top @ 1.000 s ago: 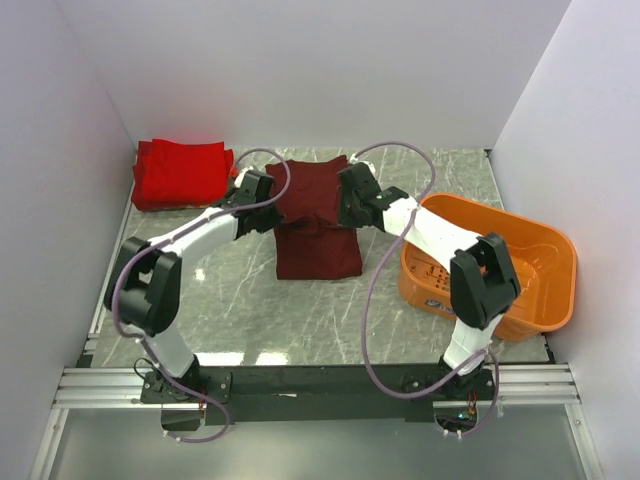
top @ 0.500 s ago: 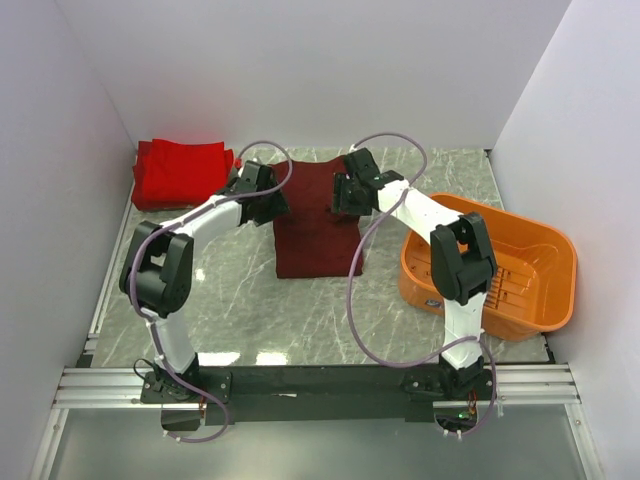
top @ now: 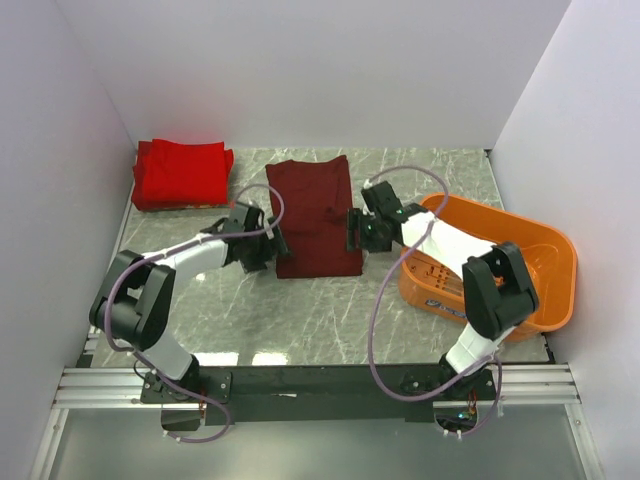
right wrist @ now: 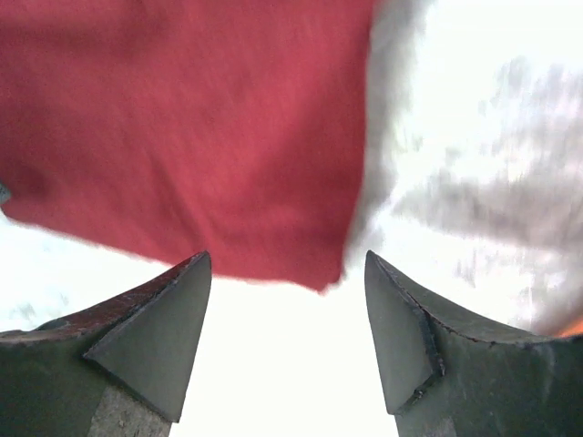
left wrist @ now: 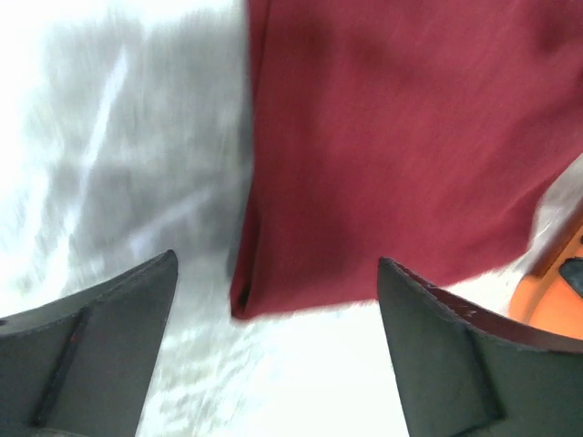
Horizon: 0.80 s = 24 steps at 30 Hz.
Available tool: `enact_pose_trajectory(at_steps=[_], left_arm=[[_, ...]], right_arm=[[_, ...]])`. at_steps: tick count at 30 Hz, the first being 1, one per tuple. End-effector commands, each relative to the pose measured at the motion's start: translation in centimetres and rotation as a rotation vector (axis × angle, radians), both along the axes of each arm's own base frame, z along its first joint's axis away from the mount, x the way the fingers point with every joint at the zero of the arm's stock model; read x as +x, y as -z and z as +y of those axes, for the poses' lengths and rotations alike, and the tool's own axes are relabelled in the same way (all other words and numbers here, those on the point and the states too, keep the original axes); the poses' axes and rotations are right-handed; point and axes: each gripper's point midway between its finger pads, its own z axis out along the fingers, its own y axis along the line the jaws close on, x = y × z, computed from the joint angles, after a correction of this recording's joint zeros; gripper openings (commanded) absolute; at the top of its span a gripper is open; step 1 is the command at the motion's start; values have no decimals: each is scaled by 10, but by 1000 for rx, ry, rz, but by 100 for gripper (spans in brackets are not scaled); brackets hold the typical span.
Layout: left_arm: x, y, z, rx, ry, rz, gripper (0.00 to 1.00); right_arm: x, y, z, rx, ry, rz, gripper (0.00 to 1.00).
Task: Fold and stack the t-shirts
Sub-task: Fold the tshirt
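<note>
One pile of red tees (top: 180,172) lies folded at the far-left back corner of the counter (top: 300,310), well apart from my arms.

My left gripper (top: 272,243) sits next, at the left edge of the maroon tee (top: 315,215) near its front corner. Its jaws are spread wide and hold nothing. In my left wrist view that front-left corner of the cloth shows between the two jaws, with bare counter on the left. The view is blurred, so I cannot tell whether I touch the cloth.

The maroon tee lies flat in the middle of the counter, folded into a narrow upright rectangle. Its edges look fairly straight, and a small wrinkle shows near the middle.

My right gripper (top: 352,228) is at the tee's right edge, a little farther back than the left one. It too is spread apart and empty. My right wrist view, also blurred, shows the tee's front-right corner between the jaws.

Farthest right stands the orange basket (top: 545,270), just beside my right arm, apart from the tee.
</note>
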Motion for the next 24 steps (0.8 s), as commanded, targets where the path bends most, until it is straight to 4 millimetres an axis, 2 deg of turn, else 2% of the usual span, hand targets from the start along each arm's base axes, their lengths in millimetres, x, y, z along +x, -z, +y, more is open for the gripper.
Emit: enact_pose_trajectory(at_steps=[1,3,5,7,9,10,12,13,15,16,19,22,24], left_arm=[[-16,-6,-15,-80,31,-4,88],[-24,0,-17,-95,43,5,82],[-25,5,-14,-79,27,14,71],[-26,10,-14,-76,26,25,59],[-26,16,-17,-82,33,35,53],[-25,18,-17,-78,30,42,47],[-24,22,-17,-67,27,59,38],[-25,23,-17,-65,30,64,30],[-26,25,-16,-56,26,69,23],[-27,26,-15,-49,25,74,15],[-32,31,-8,-15,4,93,1],[-38,35,-2,3,-15,101,1],[-46,35,0,1,-13,106,1]], right_arm=[[-20,-8,1,54,-15,-4,74],[-32,3,0,59,-29,31,71],[-39,12,-1,52,-38,60,66],[-41,20,-4,32,-30,75,63],[-39,27,-5,21,-25,77,56],[-38,28,-5,22,-24,79,54],[-36,33,-2,25,-29,87,51],[-36,35,-1,28,-34,94,50],[-37,40,4,39,-43,112,47],[-37,42,5,43,-46,118,46],[-39,48,7,50,-43,139,43],[-42,52,11,54,-49,149,38],[-49,56,13,48,-65,166,22]])
